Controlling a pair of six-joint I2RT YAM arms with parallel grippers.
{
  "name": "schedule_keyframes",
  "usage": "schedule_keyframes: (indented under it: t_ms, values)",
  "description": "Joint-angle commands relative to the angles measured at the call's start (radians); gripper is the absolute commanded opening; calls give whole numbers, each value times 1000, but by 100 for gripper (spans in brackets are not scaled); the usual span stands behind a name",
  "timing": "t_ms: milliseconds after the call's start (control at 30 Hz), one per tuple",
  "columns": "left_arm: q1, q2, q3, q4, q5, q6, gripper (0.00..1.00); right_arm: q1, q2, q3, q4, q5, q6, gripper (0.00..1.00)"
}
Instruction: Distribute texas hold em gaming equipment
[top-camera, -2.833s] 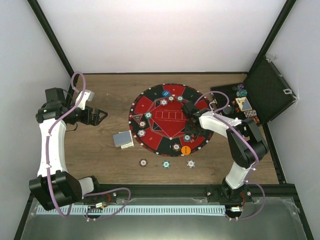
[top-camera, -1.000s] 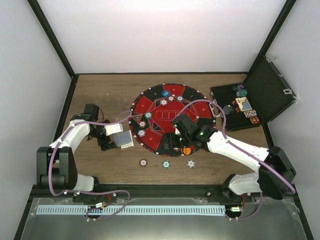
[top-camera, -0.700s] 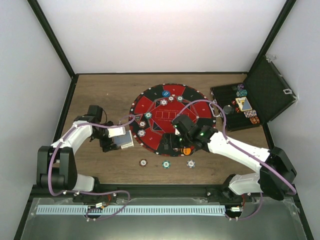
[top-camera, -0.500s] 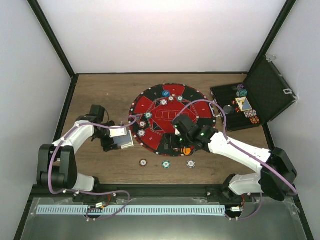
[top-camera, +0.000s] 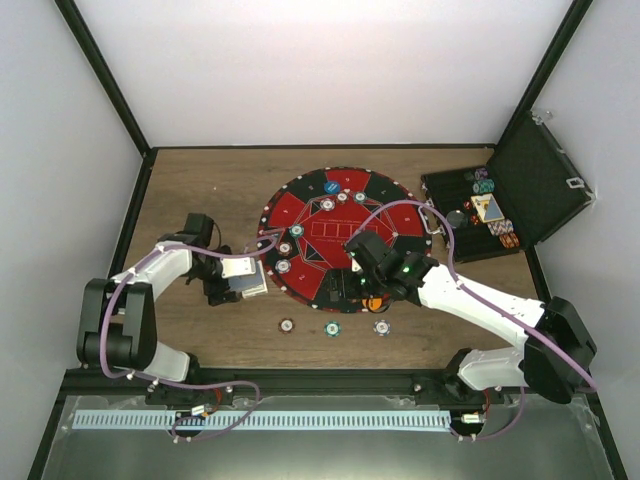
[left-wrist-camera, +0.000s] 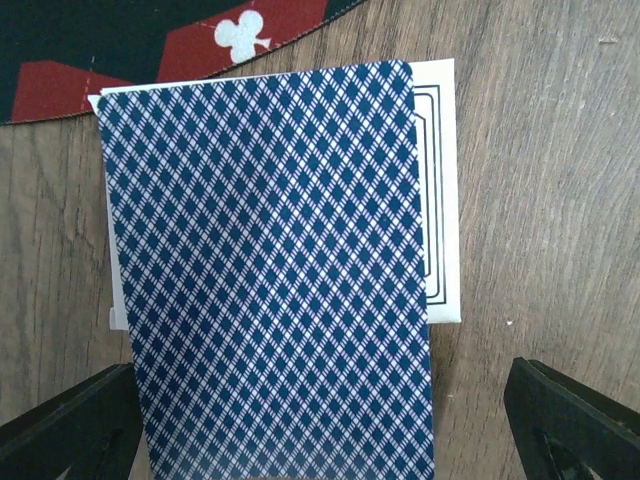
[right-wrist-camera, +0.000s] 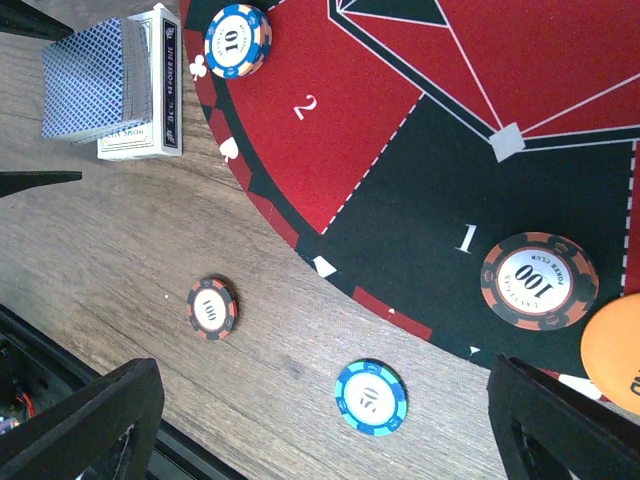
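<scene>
1. The left jaws stand wide apart, one tip on each side of the card deck (left-wrist-camera: 270, 270). They are clamped on nothing, and I cannot tell whether either tip touches the deck.
2. The deck lies back-up, its blue diamond pattern showing, over a white card box (left-wrist-camera: 442, 200) whose edges show around it. Both rest on the wooden tabletop (left-wrist-camera: 540, 150), just beside the rim of the round red-and-black mat (top-camera: 345, 232).
3. The right jaws are also apart and empty, hovering over the near edge of the mat.
4. Under them, on the mat, sits a red-and-black 100 chip (right-wrist-camera: 538, 280) with an orange chip (right-wrist-camera: 615, 345) just beside it. A blue-and-white 10 chip (right-wrist-camera: 238, 40) lies near the rim towards the deck.
5. Off the mat, on bare wood, lie a red chip (right-wrist-camera: 212, 307) and a teal 50 chip (right-wrist-camera: 371, 397). The top view shows a third chip (top-camera: 382, 327) in the same row.
6. The open black case (top-camera: 540, 185) at the far right holds more chips and cards.
</scene>
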Motion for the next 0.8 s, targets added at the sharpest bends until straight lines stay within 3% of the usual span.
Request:
schedule_keyframes:
  t_ms: [0, 500, 767]
  values:
    - [-7, 20, -14, 29, 5, 24, 100, 9, -23, 39, -19, 15, 4, 90]
    - [-7, 68, -22, 76, 13, 21, 100, 9, -29, 50, -40, 24, 4, 89]
    - [-7, 66, -41, 113, 7, 24, 95, 10, -26, 56, -46, 26, 2, 88]
